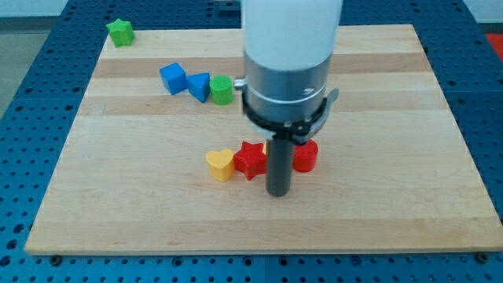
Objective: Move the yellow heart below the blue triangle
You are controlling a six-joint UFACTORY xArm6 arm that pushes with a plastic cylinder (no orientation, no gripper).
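The yellow heart point(221, 164) lies on the wooden board point(118, 204) a little left of the middle. The blue triangle point(199, 86) sits above it, toward the view's top left, between a blue cube point(173, 78) and a green cylinder point(222, 90). My tip point(279, 192) rests on the board to the right of and slightly below the yellow heart, with a red star point(251, 159) between them. The rod hides part of what lies behind it.
A red cylinder point(305, 156) sits right of the rod. A sliver of yellow shows behind the rod beside the red star. A green star-like block point(120, 32) lies at the board's top left corner. The blue perforated table point(23, 94) surrounds the board.
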